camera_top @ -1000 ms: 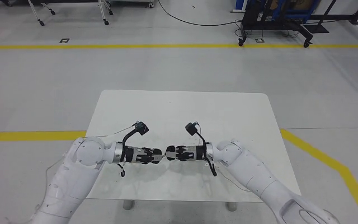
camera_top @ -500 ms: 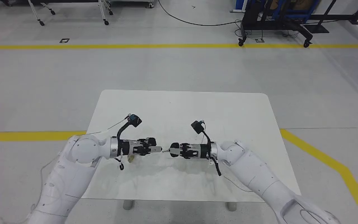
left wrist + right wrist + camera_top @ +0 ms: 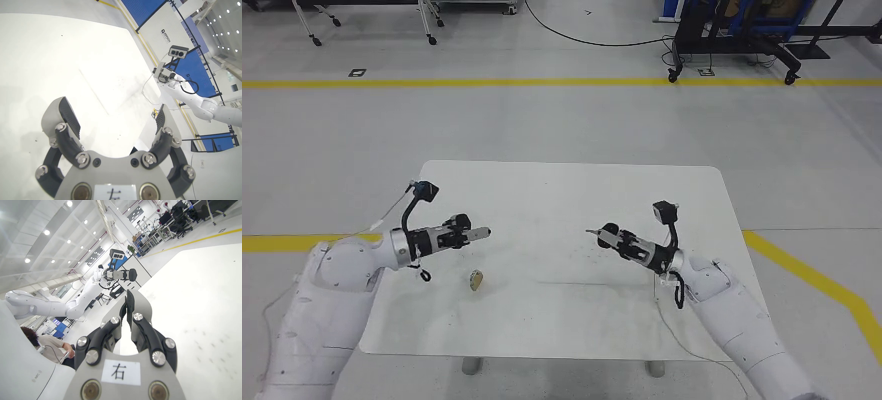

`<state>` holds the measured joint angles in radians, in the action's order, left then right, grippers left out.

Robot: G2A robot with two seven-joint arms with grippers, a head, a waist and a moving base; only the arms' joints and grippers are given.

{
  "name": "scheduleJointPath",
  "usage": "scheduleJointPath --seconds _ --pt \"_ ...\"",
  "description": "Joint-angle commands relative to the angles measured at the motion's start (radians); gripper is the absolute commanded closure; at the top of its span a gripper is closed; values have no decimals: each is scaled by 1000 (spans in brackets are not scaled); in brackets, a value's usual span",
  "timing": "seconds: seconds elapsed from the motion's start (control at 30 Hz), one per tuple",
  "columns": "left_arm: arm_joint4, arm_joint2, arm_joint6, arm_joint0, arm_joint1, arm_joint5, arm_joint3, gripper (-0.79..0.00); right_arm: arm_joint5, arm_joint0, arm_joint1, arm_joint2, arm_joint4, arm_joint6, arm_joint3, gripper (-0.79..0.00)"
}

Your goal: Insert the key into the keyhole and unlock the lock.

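You are looking at a white tabletop (image 3: 572,190) with the lock (image 3: 475,281) lying on it as a small brass-coloured piece, and I am placing everything else by that lock; the tabletop is stretching away from the lock mostly toward the robot's right and toward the far edge.

The left arm (image 3: 342,270) is coming in from the robot's left of the lock, and the right arm (image 3: 722,300) is reaching in from well off on the lock's other side.

The left gripper (image 3: 480,233) is hovering near the lock, just beyond it toward the far edge, clear of it and not touching; in its own wrist view the left gripper (image 3: 113,106) is showing its fingers (image 3: 69,113) spread wide, with bare tabletop (image 3: 56,47) between them and nothing in their hold.

The right gripper (image 3: 592,232) is hanging well apart from the lock, on the robot's right of it; in the right wrist view the right gripper (image 3: 128,294) is showing its fingers (image 3: 140,306) pressed together; the key is pinched between the pads, its thin end showing past the fingertips in the top view.

The lock itself is sitting alone, nearer the front edge than either gripper; its keyhole is too small to make out.
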<state>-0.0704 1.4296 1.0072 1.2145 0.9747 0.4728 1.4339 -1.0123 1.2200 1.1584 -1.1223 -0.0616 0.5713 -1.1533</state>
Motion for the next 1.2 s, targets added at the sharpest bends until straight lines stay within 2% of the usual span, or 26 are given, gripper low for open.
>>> scheduleJointPath --seconds 0.0,0.37,0.43,0.53,0.6,0.7,0.83,0.9,0.97,1.0,1.03,1.1,1.17 --pt "-5 11 -48 2 0 -40 -7 -785 0 4 0 0 -11 -3 -7 0" --pt "-32 10 -56 8 -1 -41 3 -785 0 3 0 3 -14 0 -7 0" --pt "-217 25 -116 49 -9 -77 74 -785 0 3 0 3 -14 0 -7 0" --pt "-585 24 -194 149 -21 -222 242 -785 0 3 0 3 -14 0 -7 0" --pt "-756 -2 -193 219 -25 -280 343 -785 0 3 0 3 -14 0 -7 0" --pt "-865 -10 -160 278 -28 -336 426 -785 0 3 0 3 -14 0 -7 0" --pt "-947 -27 -113 309 -29 -388 481 -785 0 3 0 3 -14 0 -7 0" --pt "-984 -49 -100 311 -28 -381 483 -708 0 3 0 3 -14 0 -7 0" --pt "-1020 -72 -98 303 -26 -383 472 -536 0 3 0 3 -14 0 -7 0" --pt "-1025 -82 -104 298 -24 -384 466 -489 0 3 0 3 -14 0 -7 0" --pt "-1024 -89 -107 293 -22 -388 457 -477 0 3 0 3 -14 0 -7 0" --pt "-1026 -99 -107 282 -19 -400 445 -382 0 3 0 3 -14 0 -7 0" --pt "-1017 -112 -96 277 -17 -378 441 -345 0 3 0 3 -14 0 -7 0"
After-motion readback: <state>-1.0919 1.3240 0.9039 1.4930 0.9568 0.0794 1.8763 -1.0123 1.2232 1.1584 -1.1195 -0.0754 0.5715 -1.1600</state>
